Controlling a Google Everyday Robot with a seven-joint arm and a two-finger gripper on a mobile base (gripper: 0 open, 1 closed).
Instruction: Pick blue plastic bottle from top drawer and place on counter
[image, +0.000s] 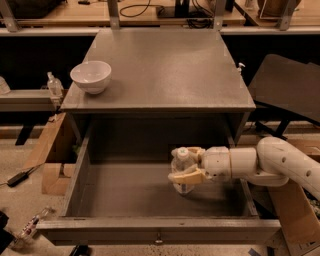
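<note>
— Two things I need: where is the bottle, and where is the gripper?
— The small, clear blue plastic bottle (183, 186) with the white screw cap stands upright on the floor of the wide, shallow grey metal top drawer (79, 176). It is right of the middle and nearer the right wall than the left. The drawer is pulled out under the flat, matte grey metal counter (165, 65).
— And the gripper?
— The tan two-finger gripper (179, 164) reaches in from the right on the thick white arm (280, 162), level with the bottle's upper half.
— How do the jaws stand?
— Partly open, closing on the bottle. One finger lies behind it near the cap and the other crosses its front.
— Anything on the counter?
— A round white ceramic bowl (91, 76) at the front left corner, well apart from the bottle. A tiny clear pump bottle (54, 85) stands off to the counter's left.
</note>
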